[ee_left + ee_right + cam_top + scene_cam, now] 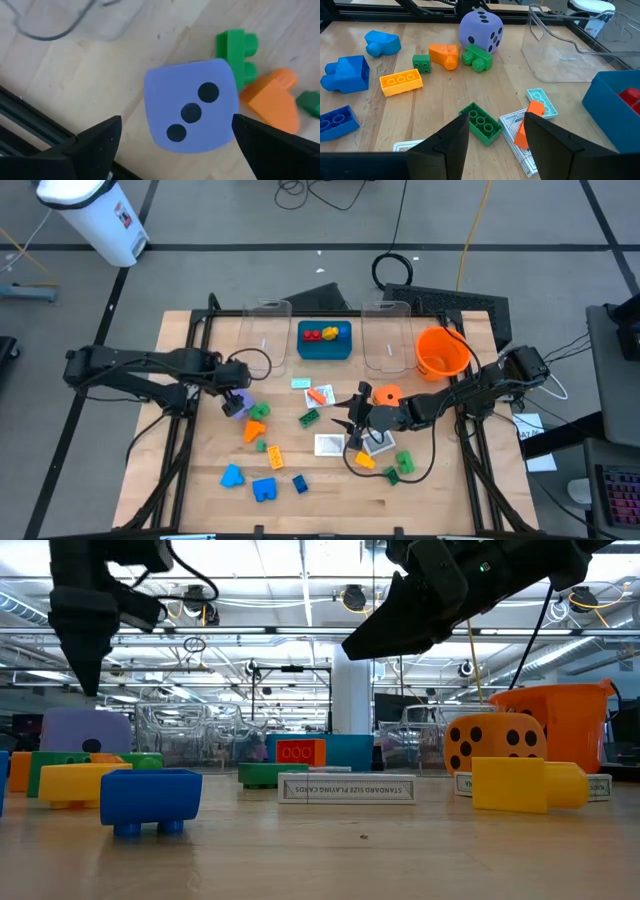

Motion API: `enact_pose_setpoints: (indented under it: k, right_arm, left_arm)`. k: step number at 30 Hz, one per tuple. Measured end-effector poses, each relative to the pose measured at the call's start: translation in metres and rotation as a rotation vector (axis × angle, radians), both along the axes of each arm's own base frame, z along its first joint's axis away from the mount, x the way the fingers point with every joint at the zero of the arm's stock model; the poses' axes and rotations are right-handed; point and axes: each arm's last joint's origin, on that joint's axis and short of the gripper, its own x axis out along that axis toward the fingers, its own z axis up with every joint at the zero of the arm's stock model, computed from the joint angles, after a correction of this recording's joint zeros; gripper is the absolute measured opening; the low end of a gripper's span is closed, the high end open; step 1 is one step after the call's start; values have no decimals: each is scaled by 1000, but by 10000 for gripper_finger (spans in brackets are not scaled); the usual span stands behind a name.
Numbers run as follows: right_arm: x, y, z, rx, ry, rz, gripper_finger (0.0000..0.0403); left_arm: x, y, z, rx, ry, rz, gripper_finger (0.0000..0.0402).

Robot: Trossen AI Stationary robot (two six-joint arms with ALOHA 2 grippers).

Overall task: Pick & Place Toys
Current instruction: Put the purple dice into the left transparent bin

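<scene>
Resting three-dot face up — purple die point(192, 111) — between open left claw point(175, 137).

A rounded purple foam die with black dots point(192, 111) sits on the wooden tabletop, three dots up, just beside a green plastic brick point(240, 55) and an orange plastic brick point(272, 100). Farther off lie a yellow studded brick point(401, 82), chunky blue bricks point(345, 75), a green studded brick point(481, 123) and flat white picture cards point(517, 135). An orange black-dotted die point(493, 743) rests on the tabletop behind a yellow brick point(525, 783).

A blue tray point(325, 350) sits at the far side of the wooden table point(200, 470), between two clear bins point(266, 332) point(389, 337). An orange bowl point(441, 353) stands next to the right bin. On the floor beyond the table are a white bin point(95, 215) and a coil of black cable point(396, 269).
</scene>
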Motion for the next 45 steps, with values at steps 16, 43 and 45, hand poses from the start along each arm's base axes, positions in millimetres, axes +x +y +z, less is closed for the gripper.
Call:
enact_pose_setpoints:
  k: [16, 43, 45]
  right_arm:
    - [-1, 0, -1, 18, 8, -8, 185]
    - [-1, 0, -3, 15, 23, -11, 185]
    - [-1, 0, -3, 15, 23, -11, 185]
  left_arm:
    - [18, 10, -20, -81, 130, -19, 393]
    - [13, 25, -20, -153, 124, -25, 392]
    - [12, 26, -19, -198, 107, -25, 392]
